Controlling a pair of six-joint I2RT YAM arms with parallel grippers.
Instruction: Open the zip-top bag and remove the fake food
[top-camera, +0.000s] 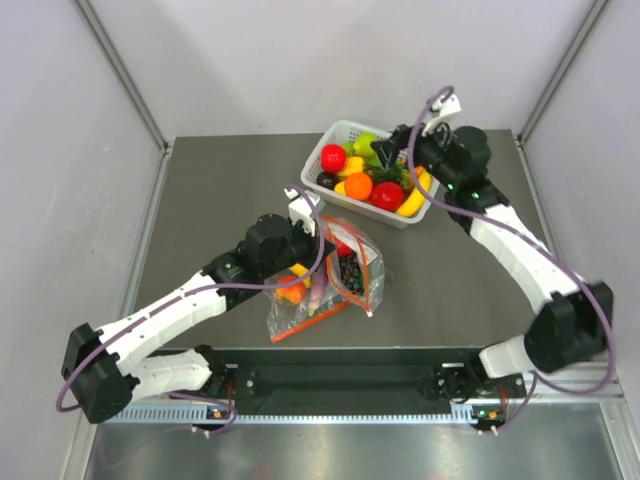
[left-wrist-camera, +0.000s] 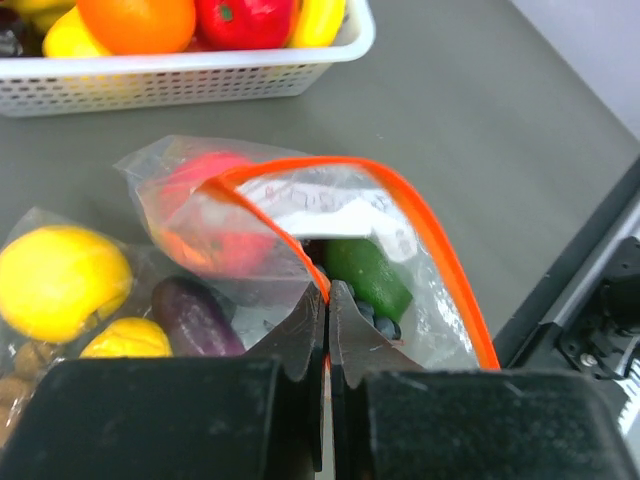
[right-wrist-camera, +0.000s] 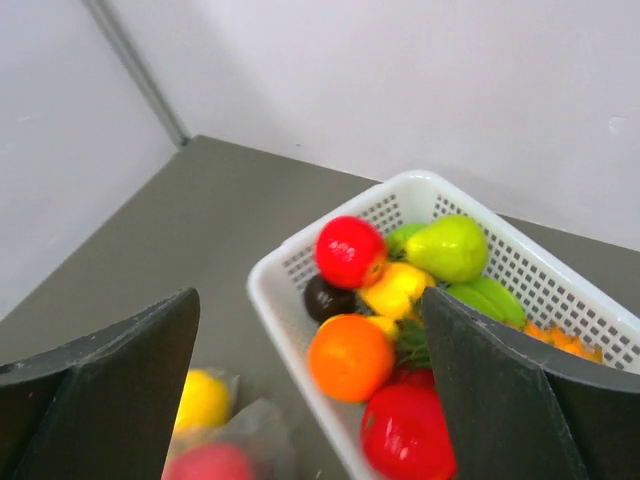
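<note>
**A:** Orange-red zip strip (left-wrist-camera: 440, 260), where is it being held?

**B:** Lower middle of the left wrist view. The left gripper (left-wrist-camera: 328, 335) has its fingers pressed together on the rim of the zip-top bag (left-wrist-camera: 330, 205), right where the strip folds to a point. Above that pinch the two sides of the strip stand apart, so the mouth looks open.

**A:** And the fake food (left-wrist-camera: 366, 276)?

**B:** Inside the bag. A green piece sits just above the fingers, a red one is to its left behind the plastic, and something dark is low down beside the green.

**A:** Where does the bag lie overall?

**B:** Near the centre of the top view, on the grey table (top-camera: 220, 200). A second clear bag (top-camera: 300, 308) with yellow fruit lies to its lower left. The two meet, but I cannot tell whether they overlap.

**A:** The other arm?

**B:** The right gripper (top-camera: 385, 152) hangs over the white basket (top-camera: 318, 148), upper right of centre. Its wrist view shows the two fingers spread wide with nothing between them. The basket below holds an orange (right-wrist-camera: 350, 357) among other fruit.
</note>
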